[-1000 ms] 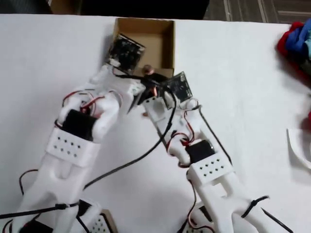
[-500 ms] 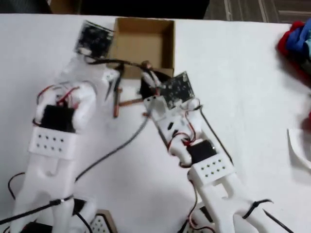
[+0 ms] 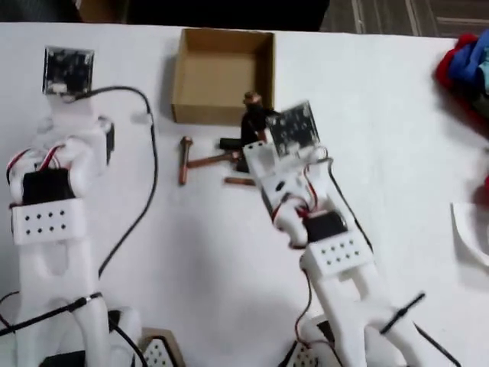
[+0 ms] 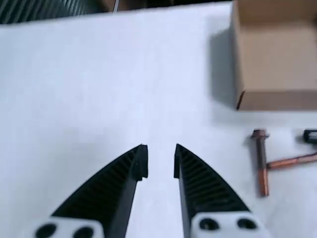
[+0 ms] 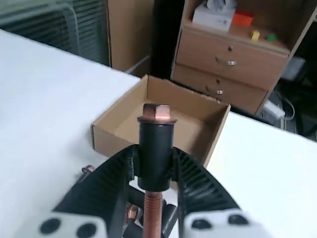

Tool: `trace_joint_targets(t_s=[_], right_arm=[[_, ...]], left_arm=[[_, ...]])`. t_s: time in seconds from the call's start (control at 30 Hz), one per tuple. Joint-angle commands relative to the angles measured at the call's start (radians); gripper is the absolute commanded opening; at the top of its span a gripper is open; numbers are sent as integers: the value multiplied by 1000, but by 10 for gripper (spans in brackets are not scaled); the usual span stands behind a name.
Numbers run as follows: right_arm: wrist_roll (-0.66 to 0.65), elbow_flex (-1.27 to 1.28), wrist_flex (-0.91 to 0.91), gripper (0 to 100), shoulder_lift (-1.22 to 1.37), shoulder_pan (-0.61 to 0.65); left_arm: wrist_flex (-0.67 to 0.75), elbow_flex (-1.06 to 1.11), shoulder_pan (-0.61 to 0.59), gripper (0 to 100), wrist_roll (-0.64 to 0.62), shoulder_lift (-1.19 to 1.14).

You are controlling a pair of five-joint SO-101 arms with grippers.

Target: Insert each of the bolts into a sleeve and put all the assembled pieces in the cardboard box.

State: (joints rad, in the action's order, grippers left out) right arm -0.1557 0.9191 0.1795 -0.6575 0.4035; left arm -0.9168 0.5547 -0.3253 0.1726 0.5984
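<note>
My right gripper [image 5: 154, 162] is shut on a black sleeve [image 5: 155, 148] with a copper bolt [image 5: 156, 113] through it, held upright. In the high view this assembled piece [image 3: 252, 115] hangs just in front of the cardboard box [image 3: 183, 84], near its right corner. The cardboard box [image 5: 115, 124] holds nothing that I can see. Three loose bolts [image 3: 185, 162] and several black sleeves [image 3: 229, 143] lie on the table in front of the box. My left gripper [image 4: 159, 161] is open over bare table, left of the box [image 4: 277, 99] and of a bolt [image 4: 260, 161].
The left arm [image 3: 53, 160] stands at the table's left side. A heap of coloured cloth [image 3: 466, 57] and a white curved object [image 3: 467, 233] lie at the right edge. Wooden drawers [image 5: 228, 54] stand behind the table.
My left arm has swung away from the box to the left, uncovering the loose bolts. The right gripper kept the sleeve and bolt and shifted slightly to the right.
</note>
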Motion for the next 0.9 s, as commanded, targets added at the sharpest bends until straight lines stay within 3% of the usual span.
trace_joint_targets(t_s=[0.0, 0.33, 0.6, 0.7, 0.87], right_arm=[[8, -299, 145, 20, 137, -25], [9, -1369, 707, 20, 897, -59], [112, -2213, 989, 19, 1550, -91], [164, -2409, 1049, 19, 1707, -124], [180, -2450, 1012, 19, 1799, -148]], left_arm=[[6, 68, -40, 106, 5, 17], [95, 186, -46, 107, 8, 8], [224, 317, -44, 106, 8, 8], [330, 400, -44, 106, 6, 8], [454, 510, -44, 106, 0, 8]])
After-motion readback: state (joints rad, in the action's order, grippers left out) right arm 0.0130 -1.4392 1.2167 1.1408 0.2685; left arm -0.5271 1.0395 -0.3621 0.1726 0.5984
